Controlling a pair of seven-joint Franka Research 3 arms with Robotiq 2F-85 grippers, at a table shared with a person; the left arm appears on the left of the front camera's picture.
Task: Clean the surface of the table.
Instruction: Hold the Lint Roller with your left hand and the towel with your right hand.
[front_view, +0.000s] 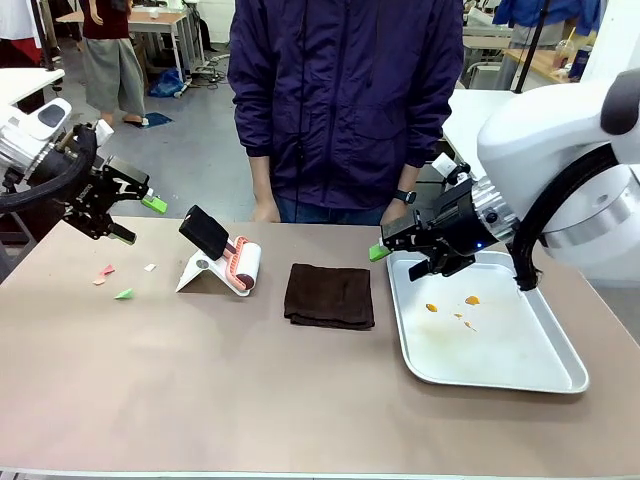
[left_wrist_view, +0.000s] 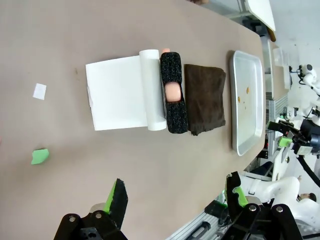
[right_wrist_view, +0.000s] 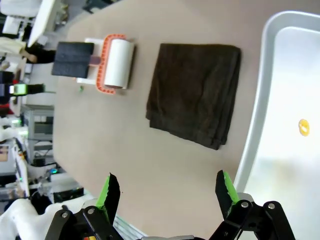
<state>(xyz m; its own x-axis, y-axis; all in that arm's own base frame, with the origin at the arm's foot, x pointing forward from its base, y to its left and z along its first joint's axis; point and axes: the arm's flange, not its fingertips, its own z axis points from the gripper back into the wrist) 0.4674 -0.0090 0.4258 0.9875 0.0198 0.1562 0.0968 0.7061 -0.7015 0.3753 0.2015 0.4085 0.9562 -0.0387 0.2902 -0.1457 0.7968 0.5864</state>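
Observation:
The taupe-brown table (front_view: 200, 380) carries small paper scraps at its left: pink (front_view: 105, 270), white (front_view: 150, 267) and green (front_view: 124, 294). My left gripper (front_view: 138, 220) hangs open above the table's far left corner, nothing between its fingers. In the left wrist view the left gripper (left_wrist_view: 176, 197) is above bare table (left_wrist_view: 100, 30), with the green scrap (left_wrist_view: 40, 156) and white scrap (left_wrist_view: 39, 91) off to the side. My right gripper (front_view: 398, 258) is open over the far left corner of the silver tray (front_view: 560, 385). The right gripper (right_wrist_view: 167, 192) holds nothing.
A lint roller (front_view: 240, 265) with an orange-pink handle leans on a white stand (front_view: 200, 272). A folded dark brown cloth (front_view: 330, 295) lies mid-table. Orange crumbs (front_view: 472, 300) lie in the tray. A person in a dark purple jacket (front_view: 345, 100) stands at the far edge.

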